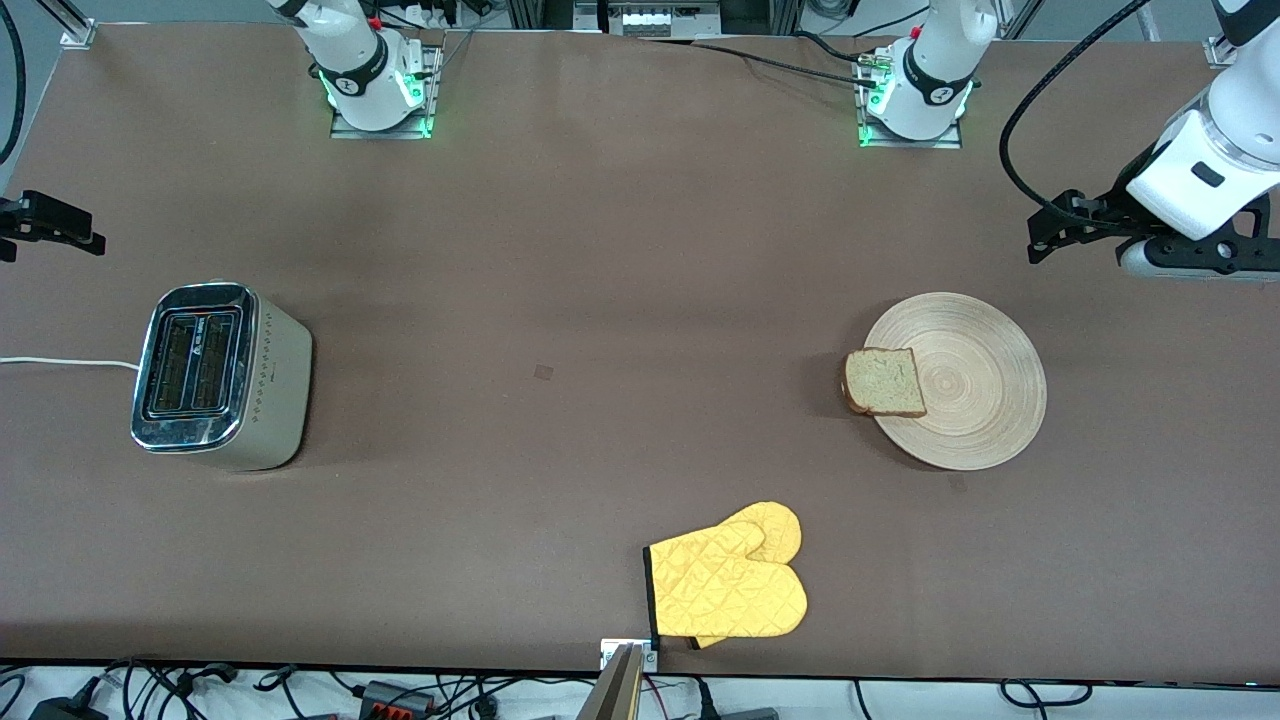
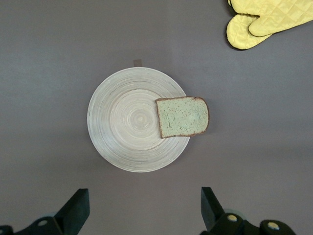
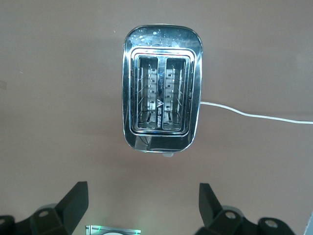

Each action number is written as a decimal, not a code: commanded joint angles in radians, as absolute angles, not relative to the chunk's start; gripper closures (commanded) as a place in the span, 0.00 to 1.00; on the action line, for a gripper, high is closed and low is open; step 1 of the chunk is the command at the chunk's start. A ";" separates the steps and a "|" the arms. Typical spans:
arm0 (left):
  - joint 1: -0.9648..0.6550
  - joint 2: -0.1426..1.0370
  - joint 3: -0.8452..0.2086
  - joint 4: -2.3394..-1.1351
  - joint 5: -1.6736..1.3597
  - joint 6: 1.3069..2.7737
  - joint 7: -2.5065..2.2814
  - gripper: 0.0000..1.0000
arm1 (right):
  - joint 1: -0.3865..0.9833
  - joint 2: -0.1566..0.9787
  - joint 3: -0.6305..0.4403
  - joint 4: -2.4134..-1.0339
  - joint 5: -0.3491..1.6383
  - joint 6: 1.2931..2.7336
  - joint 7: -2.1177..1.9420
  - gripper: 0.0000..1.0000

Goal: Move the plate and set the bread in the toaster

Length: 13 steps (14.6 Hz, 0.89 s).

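The pale wooden plate lies flat toward the left arm's end of the table. The bread rests on its rim, overhanging toward the right arm's end. The chrome-topped toaster stands at the right arm's end, both slots empty. My left gripper hangs open over bare table beside the plate, holding nothing. My right gripper hangs open over bare table beside the toaster, also holding nothing.
A pair of yellow oven mitts lies near the table's front edge, nearer the front camera than the plate. The toaster's white cord runs off the right arm's end of the table.
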<state>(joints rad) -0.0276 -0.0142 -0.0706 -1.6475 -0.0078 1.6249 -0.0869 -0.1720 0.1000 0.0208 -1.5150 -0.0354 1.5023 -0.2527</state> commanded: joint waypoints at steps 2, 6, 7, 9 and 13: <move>-0.021 -0.008 -0.071 -1.618 0.003 1.602 -0.078 0.00 | -0.184 0.107 0.025 -1.499 -0.021 1.486 -0.250 0.00; -0.021 -0.003 -0.069 -1.609 0.003 1.595 -0.080 0.00 | -0.190 0.107 0.026 -1.499 -0.020 1.485 -0.250 0.00; -0.018 0.000 -0.069 -1.603 0.005 1.595 -0.072 0.00 | -0.190 0.107 0.026 -1.499 -0.020 1.485 -0.250 0.00; -0.015 0.002 -0.069 -1.603 0.002 1.591 -0.071 0.00 | -0.192 0.107 0.025 -1.499 -0.020 1.485 -0.252 0.00; -0.018 0.032 -0.069 -1.598 -0.006 1.433 -0.067 0.00 | -0.192 0.107 0.025 -1.499 -0.018 1.486 -0.252 0.00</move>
<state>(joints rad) -0.0224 -0.0030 -0.0673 -1.6368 -0.0079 1.5122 -0.0869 -0.1811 0.1003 0.0207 -1.5150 -0.0353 1.5005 -0.2527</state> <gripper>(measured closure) 0.000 0.000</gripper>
